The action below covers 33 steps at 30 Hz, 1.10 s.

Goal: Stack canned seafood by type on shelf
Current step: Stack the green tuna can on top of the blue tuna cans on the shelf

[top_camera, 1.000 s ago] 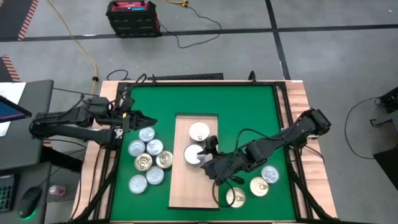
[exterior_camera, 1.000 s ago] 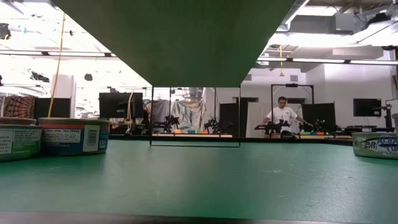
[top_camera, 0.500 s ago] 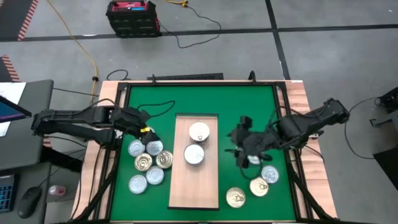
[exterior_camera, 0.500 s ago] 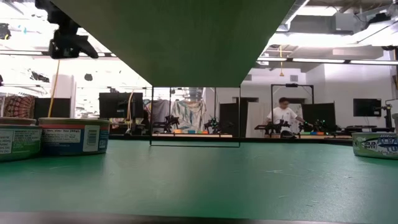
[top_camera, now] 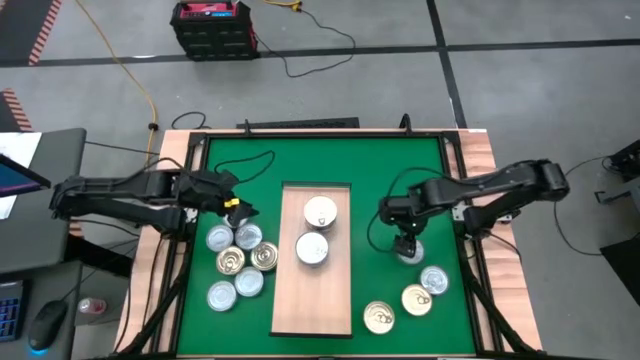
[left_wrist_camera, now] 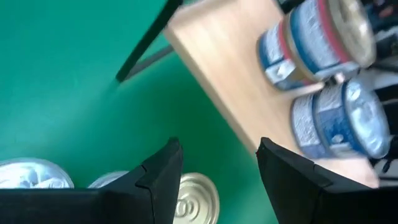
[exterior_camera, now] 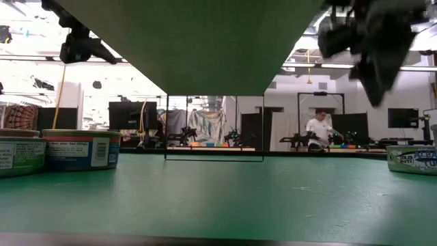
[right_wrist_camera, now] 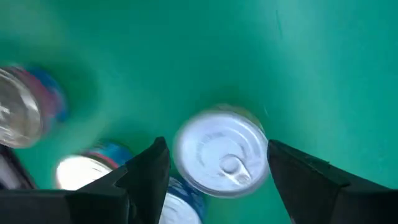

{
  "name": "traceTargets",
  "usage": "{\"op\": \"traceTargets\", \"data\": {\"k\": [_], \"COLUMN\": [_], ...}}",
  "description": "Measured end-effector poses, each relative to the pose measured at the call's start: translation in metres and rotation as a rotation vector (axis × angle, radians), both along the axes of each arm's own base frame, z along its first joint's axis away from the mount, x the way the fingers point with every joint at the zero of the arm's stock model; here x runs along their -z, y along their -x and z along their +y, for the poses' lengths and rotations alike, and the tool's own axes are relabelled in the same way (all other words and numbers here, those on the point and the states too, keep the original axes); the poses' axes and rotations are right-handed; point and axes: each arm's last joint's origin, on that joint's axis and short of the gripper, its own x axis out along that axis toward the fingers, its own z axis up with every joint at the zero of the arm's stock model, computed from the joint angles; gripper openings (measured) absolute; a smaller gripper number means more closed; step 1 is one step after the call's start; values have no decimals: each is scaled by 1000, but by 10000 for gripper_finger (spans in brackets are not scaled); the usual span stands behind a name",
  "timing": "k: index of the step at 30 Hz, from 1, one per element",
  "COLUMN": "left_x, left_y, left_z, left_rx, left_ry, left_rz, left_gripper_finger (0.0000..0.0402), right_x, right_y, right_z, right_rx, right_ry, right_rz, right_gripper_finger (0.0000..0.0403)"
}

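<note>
The shelf [top_camera: 315,290] is a pale wooden board raised above the green mat, with two stacks of two tins standing on it [top_camera: 320,212] [top_camera: 312,248]. Several tins sit in a cluster on the mat left of it [top_camera: 240,262], and three more near its right corner [top_camera: 416,300]. My right gripper [top_camera: 405,238] [right_wrist_camera: 217,144] is open above a silver-topped tin [right_wrist_camera: 221,158] [top_camera: 409,253] on the mat right of the shelf, with one finger on either side of it. My left gripper [top_camera: 240,208] [left_wrist_camera: 219,143] hangs open over the far end of the left cluster.
A dark raised frame [top_camera: 455,170] borders the mat inside the wooden table rim [top_camera: 485,160]. The shelf's near half [top_camera: 310,310] is bare. The low view shows tins at its left [exterior_camera: 80,150] and right [exterior_camera: 413,158] edges, and a person [exterior_camera: 315,126] in the room behind.
My right gripper has drawn away from the nearer stack on the shelf, leaving it standing there. It swung toward the table's right edge and now hangs over the silver tin on the mat. My left gripper has moved lower, over the left cluster.
</note>
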Motion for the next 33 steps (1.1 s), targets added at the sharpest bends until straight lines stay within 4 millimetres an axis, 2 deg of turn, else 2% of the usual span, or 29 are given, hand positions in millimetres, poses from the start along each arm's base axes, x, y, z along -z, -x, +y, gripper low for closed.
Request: {"op": "traceTargets", "data": {"k": [4,9,13,18,24,33], "left_x": [-7,-10,-12,-18,-24,-25], "left_y": [6,10,12,16,21,23], "left_z": [1,1,1,2,3,4], "left_rx": [-30,-39,-54,-92,-126,-160], "left_ry": [-5,-10,-20,-33,-49,-66], "left_rz": [-71,-98,-110,-172,-230,-238], "left_gripper_finger": [199,199,199,199,199,199], "right_x": [22,37,49,61,67,90], "right_y": [2,-2,-6,-9,-11,13], "right_z": [-16,-34,-40,-38,-30,-34], "right_rx": [-22,-72,-127,-189,-277,-243], "right_ry": [-6,-22,-62,-110,-93,-142], "right_rz": [82,131,174,228,223,277], "right_gripper_finger": [288,273,251,210,158,96]}}
